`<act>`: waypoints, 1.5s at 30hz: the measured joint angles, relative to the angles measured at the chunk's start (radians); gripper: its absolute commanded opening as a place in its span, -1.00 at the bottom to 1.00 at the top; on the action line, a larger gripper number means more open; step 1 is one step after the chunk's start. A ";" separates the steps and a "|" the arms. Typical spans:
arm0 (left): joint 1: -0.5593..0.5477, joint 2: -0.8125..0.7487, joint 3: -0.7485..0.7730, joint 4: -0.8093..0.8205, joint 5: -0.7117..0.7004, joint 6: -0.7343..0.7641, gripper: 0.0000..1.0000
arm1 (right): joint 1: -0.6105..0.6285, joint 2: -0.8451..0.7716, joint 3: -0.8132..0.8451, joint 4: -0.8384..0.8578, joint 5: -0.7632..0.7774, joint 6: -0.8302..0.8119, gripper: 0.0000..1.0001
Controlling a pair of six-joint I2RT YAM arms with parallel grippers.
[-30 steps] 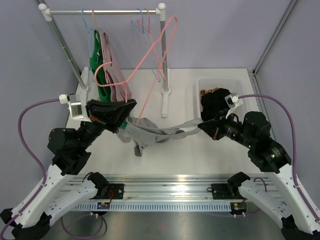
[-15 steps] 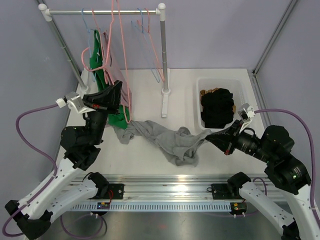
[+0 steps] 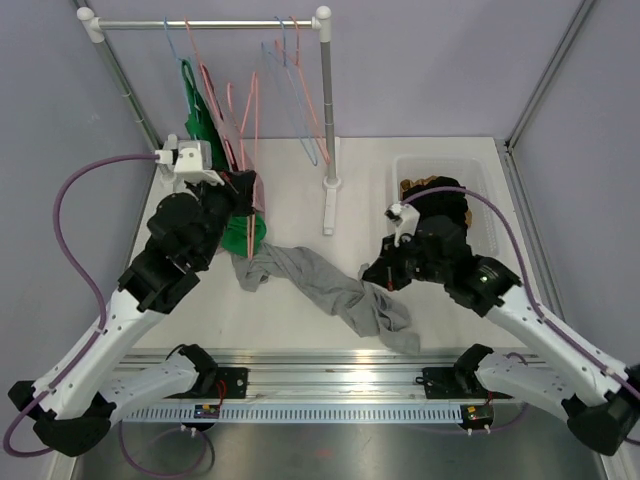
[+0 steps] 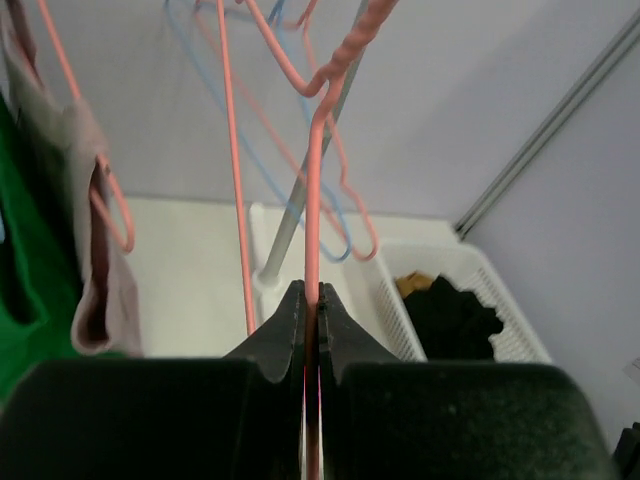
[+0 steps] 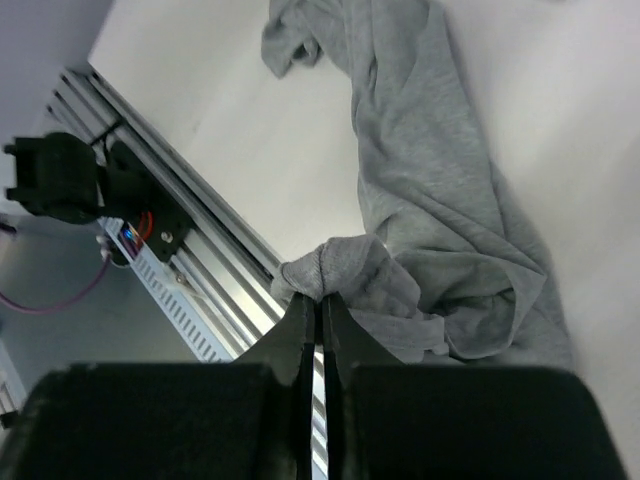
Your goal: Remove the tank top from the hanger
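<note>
The left fingers (image 4: pixel 311 312) are pinching the pink hanger (image 4: pixel 312 180) wire, steadying it by the rail. The right fingers (image 5: pixel 320 305) are clamping a fold of the grey top (image 3: pixel 330 285), which is lying off the hanger near the counter's (image 3: pixel 300 320) front edge.

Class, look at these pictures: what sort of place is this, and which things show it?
Probably a robotics lab test cell rather than a home: two arms bolted to a metal rail, a small garment rack with coloured hangers, and a plain white table enclosed by purple walls.
</note>
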State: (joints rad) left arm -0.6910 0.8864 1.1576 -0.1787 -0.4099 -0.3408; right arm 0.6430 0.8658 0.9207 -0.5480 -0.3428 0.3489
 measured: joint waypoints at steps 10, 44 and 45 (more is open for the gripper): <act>0.043 0.275 0.300 -0.299 -0.005 -0.021 -1.00 | 0.177 0.297 -0.009 0.144 0.230 0.069 0.99; 0.365 0.965 0.926 -0.417 0.358 -0.069 0.14 | 0.177 0.140 -0.139 0.171 0.288 0.029 0.99; 0.365 0.955 0.926 -0.420 0.358 -0.071 0.20 | 0.177 0.167 -0.139 0.175 0.280 0.024 0.99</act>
State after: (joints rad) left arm -0.3260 1.8416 2.0834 -0.5991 -0.0517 -0.4122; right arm 0.8200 1.0328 0.7815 -0.3725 -0.0631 0.3729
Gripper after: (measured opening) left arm 0.527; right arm 0.993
